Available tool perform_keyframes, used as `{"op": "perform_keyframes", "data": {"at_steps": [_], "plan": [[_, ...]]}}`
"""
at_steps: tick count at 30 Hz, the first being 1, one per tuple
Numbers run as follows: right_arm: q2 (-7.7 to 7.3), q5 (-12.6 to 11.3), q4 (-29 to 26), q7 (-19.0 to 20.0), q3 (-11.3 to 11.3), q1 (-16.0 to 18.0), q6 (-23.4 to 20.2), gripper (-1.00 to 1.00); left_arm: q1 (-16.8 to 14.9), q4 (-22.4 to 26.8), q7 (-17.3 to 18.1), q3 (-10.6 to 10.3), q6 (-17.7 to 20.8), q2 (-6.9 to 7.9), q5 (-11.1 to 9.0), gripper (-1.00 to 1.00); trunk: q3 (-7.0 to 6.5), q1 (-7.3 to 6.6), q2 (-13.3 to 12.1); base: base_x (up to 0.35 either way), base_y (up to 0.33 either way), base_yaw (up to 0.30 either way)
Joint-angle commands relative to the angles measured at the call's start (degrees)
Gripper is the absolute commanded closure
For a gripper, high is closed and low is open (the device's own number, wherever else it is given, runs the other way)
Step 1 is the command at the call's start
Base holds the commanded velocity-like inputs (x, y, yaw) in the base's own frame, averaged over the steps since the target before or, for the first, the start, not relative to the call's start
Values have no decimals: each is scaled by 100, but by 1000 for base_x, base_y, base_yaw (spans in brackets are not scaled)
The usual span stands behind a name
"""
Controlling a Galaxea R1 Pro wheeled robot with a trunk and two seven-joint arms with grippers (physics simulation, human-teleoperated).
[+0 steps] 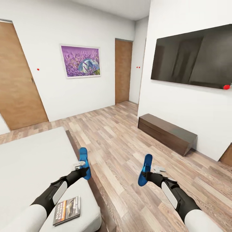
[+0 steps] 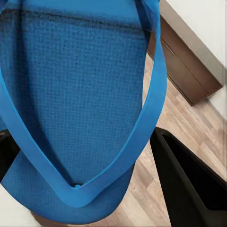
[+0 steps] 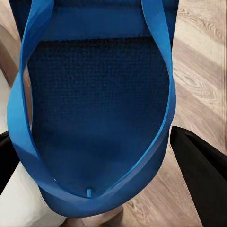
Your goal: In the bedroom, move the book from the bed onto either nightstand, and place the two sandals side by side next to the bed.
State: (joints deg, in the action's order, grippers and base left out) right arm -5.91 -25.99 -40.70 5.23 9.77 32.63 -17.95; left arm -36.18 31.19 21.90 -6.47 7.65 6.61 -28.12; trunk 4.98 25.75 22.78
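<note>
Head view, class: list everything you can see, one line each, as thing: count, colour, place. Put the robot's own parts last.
Sandals: two, bright blue, one held in each pincer, left and right.
Book: one, dark cover with an orange band, on the mattress near the bed's corner.
Bed: one, light grey mattress, lower left.
Television: one, black, on the right wall.
Low cabinet: one, dark brown, below the television.
Painting: one, purple, far wall.
Doors: two, brown wood, left and far.
Floor: wood plank.
Pincers: two, left pincer, right pincer.

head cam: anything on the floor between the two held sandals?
Nothing but bare wood-plank floor between the left sandal and the right sandal, plus the bed frame's edge, seen in the head view.
</note>
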Motion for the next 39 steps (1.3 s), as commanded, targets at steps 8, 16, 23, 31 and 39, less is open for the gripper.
{"op": "perform_keyframes", "data": {"at_steps": [8, 16, 23, 31, 39], "plan": [[-5, -29, -8, -8, 20, 7, -20, 100, -3, 10, 7, -21, 40, 7, -62, 100, 13, 4, 13, 0, 0, -300], [0, -29, -3, -12, 17, 7, -17, 100, -3, 11, 7, -21, 40, 7, -62, 100, 13, 4, 13, 0, 0, -300], [2, -29, 0, -13, 21, 7, -8, 100, -3, 10, 7, -21, 43, 7, -62, 100, 13, 4, 13, 0, 0, -300], [2, -29, 1, -13, 21, 7, -7, 100, -4, 10, 7, -21, 40, 7, -62, 100, 13, 4, 13, 0, 0, -300], [2, -29, 7, -13, 23, 7, -7, 100, -3, 10, 7, -21, 39, 7, -62, 100, 13, 4, 13, 0, 0, -300]]}}
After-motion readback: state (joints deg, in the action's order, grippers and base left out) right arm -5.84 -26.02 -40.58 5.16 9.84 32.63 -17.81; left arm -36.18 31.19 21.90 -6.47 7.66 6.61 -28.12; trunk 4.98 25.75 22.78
